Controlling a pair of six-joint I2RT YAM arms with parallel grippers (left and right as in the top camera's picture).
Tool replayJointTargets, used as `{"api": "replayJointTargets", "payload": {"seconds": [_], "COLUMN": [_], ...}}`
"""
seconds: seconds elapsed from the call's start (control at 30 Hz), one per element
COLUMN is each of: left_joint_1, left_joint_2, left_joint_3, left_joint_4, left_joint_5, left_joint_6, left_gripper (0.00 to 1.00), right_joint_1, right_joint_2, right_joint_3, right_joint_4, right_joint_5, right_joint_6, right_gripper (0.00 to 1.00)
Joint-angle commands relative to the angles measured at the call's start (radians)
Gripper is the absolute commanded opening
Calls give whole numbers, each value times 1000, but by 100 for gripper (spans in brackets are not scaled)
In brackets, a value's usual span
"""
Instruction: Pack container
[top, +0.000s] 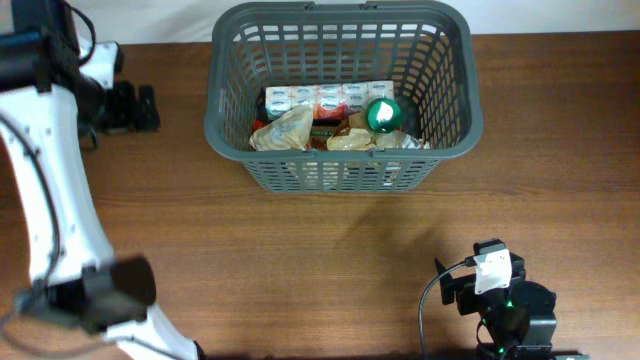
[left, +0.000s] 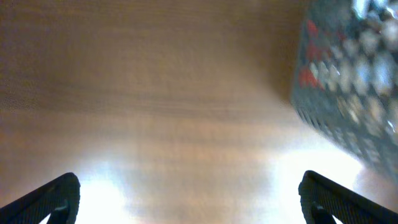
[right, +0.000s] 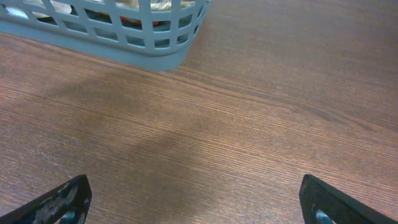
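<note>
The container, a large dark grey slotted basket (top: 455, 70), stands at the back middle of the wooden table. It holds a row of white cartons (top: 330, 97), a green round-topped item (top: 383, 115) and crumpled tan bags (top: 285, 130). My left gripper (top: 135, 108) is at the far left, level with the basket and apart from it. It is open and empty over bare wood (left: 189, 199), and the basket (left: 348, 93) shows blurred at the right. My right gripper (right: 196, 202) is open and empty near the front right. The basket's corner (right: 155, 53) lies far ahead of it.
The left arm's white links (top: 45, 210) run down the left side to its base (top: 115, 290). The right arm is folded at the front edge (top: 505, 305) with a black cable beside it. Bare wood lies in front of the basket.
</note>
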Motion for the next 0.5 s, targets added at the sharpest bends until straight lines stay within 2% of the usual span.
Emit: {"api": "replayJointTargets", "payload": {"seconds": [0.0, 0.1, 0.47], "left_joint_1": [-34, -59, -218], "left_joint_2": [-207, -347, -924], "left_joint_3": [-168, -326, -1115], "left_joint_4": [0, 161, 1212], "left_joint_5": [7, -6, -8], "left_joint_6": [-8, 17, 18], "left_gripper": [99, 99, 99], "right_joint_1": [11, 11, 11], "right_joint_2": [-12, -12, -12], "right_joint_3": [-12, -12, -12], "right_joint_4": [6, 6, 6], "right_joint_5": [12, 12, 13], "right_joint_6": [0, 0, 0], "right_gripper": [99, 98, 99]}}
